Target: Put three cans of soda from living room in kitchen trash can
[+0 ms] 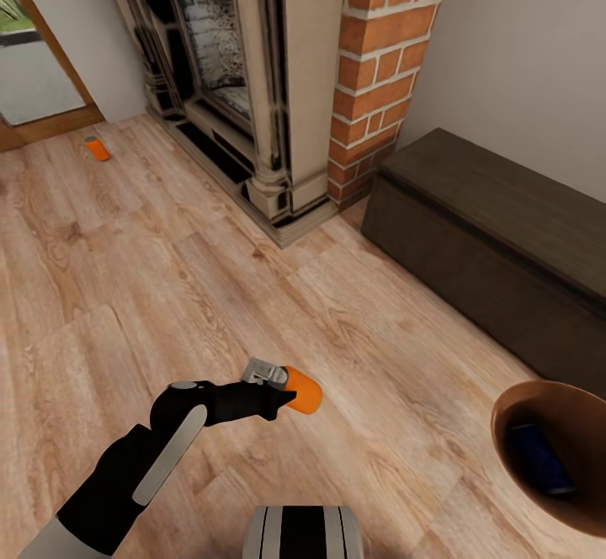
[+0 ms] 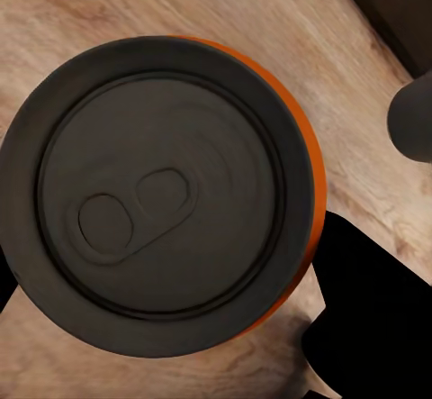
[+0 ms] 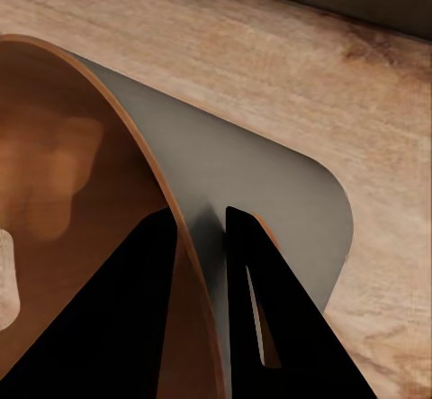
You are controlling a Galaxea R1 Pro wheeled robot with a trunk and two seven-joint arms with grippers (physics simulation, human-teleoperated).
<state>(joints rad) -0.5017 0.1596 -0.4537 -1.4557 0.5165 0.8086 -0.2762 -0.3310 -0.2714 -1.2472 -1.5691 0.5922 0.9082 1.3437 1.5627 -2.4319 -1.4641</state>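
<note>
My left gripper (image 1: pixel 271 384) is shut on an orange soda can (image 1: pixel 303 390), held on its side just above the wood floor. In the left wrist view the can's dark top (image 2: pixel 166 196) looms large between the black fingers (image 2: pixel 369 322). A second orange can (image 1: pixel 97 148) stands on the floor far off at the left, near the glass door. The trash can (image 1: pixel 515 407), brown inside, is at the lower right with the blue can (image 1: pixel 539 458) lying in it. My right gripper (image 3: pixel 202 300) is shut on the bin's rim (image 3: pixel 135 129), one finger (image 3: pixel 117 327) inside and one outside the grey wall (image 3: pixel 261 183).
A stone and brick fireplace (image 1: pixel 252 79) stands ahead, with a brick column (image 1: pixel 379 62) beside it. A long dark low cabinet (image 1: pixel 497 239) runs along the right wall. A wood-framed glass door (image 1: pixel 34 79) is at the far left. My base (image 1: pixel 303 534) shows at the bottom.
</note>
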